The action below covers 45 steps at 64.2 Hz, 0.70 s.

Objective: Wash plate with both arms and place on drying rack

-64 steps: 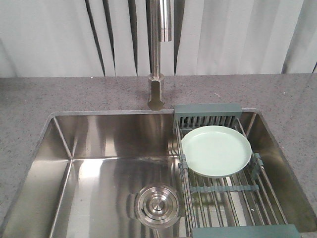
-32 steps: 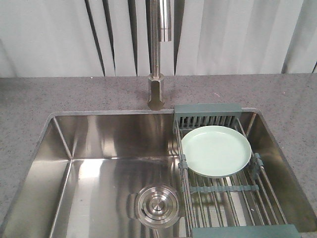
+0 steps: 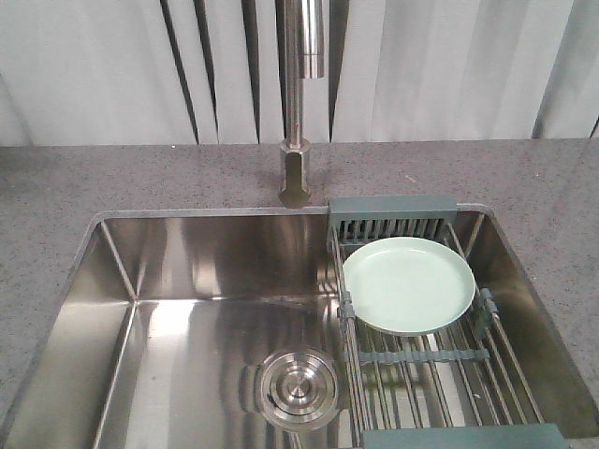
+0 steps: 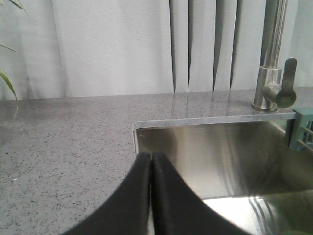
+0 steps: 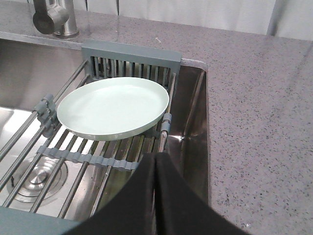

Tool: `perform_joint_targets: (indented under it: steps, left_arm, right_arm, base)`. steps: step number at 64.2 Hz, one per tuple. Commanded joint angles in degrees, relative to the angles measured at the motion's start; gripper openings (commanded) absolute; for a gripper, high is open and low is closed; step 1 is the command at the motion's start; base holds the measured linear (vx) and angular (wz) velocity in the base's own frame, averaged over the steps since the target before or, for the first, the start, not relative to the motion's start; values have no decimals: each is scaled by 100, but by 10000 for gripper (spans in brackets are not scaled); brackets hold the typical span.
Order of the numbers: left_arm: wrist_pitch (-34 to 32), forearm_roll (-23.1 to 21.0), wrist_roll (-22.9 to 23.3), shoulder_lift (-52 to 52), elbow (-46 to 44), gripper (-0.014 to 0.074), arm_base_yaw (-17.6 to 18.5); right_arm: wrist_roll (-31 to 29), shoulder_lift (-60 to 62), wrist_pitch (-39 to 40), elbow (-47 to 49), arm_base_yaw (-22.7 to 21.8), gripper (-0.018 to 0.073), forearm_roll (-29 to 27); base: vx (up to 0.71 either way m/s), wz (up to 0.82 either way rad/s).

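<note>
The plate (image 3: 407, 283) lies flat on the drying rack (image 3: 421, 346) across the right side of the sink (image 3: 187, 309), at centre right of the front view. The left hand (image 4: 150, 161) is pressed closed and empty over the sink's corner; the right hand (image 5: 155, 164), likewise closed and empty, hangs well short of the plate.

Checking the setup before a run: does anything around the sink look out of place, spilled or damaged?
Nothing stands out. The plate lies flat and whole on the drying rack across the sink's right side. No spill shows, and both tools sit shut, clear of it.
</note>
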<state>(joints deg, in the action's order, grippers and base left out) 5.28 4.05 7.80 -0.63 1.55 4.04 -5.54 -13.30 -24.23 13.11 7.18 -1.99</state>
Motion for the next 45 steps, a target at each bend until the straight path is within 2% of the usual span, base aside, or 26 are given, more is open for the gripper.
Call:
perform_joint_targets:
  steps: [1, 45]
  left_arm:
    - [-422, -50, 64, -92, 112, -6, 39]
    - [-422, -50, 64, -92, 112, -6, 39]
  right_arm:
    - [-15, -54, 394, 141, -24, -10, 10]
    - [-15, -54, 394, 141, -24, -10, 10]
  base:
    - [0, 0]
    - [0, 0]
